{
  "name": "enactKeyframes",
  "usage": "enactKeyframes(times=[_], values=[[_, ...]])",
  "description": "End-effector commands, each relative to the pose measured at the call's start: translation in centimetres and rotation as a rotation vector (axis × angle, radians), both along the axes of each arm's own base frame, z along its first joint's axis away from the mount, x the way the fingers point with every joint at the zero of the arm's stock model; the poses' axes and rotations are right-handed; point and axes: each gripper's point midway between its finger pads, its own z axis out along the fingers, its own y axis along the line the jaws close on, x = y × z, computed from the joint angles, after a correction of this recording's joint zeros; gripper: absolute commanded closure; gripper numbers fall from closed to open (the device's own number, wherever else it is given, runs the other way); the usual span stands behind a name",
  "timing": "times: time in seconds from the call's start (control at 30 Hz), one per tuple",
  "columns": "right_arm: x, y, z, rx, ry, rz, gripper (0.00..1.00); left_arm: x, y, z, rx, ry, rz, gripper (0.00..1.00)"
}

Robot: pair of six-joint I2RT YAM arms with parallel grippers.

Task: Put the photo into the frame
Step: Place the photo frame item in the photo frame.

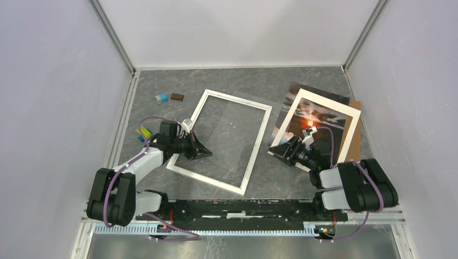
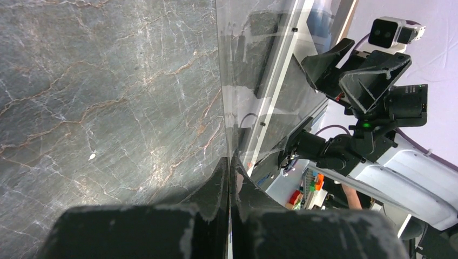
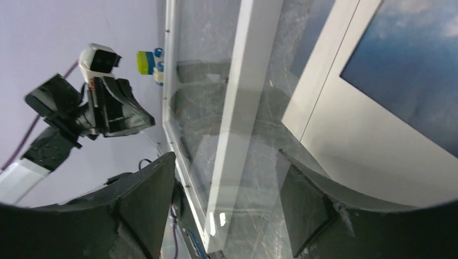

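Your right tool (image 1: 278, 151) hangs with its jaws well apart and empty, at the near corner of the photo (image 1: 324, 116), which lies by the right edge of the table (image 1: 243, 75). Your left tool (image 2: 230, 167) is pinched tight on a clear sheet (image 2: 259, 81) above the frame (image 1: 237, 99), mid-table.

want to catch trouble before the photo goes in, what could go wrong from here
1. The left gripper is shut on only the thin edge of the clear transparent pane, apparently raised off the thin white rectangular frame; it could slip or swing.
2. The open right gripper sits at a corner of the white-bordered landscape photo, which lies on a brown backing board; closing might pinch both or shove the print.
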Motion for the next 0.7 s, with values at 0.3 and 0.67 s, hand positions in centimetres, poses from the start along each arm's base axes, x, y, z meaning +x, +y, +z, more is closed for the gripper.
enactKeyframes(times=[0.3,0.67], values=[[3.2,1.0,3.1,0.13,-0.112,-0.036,0.49,-1.0,-0.3,0.2,-0.031,0.038,-0.054,0.92],[5.1,1.3,4.8,0.017,-0.121,-0.038,1.0,1.1,2.3,4.9,0.184,-0.176,-0.032,0.26]])
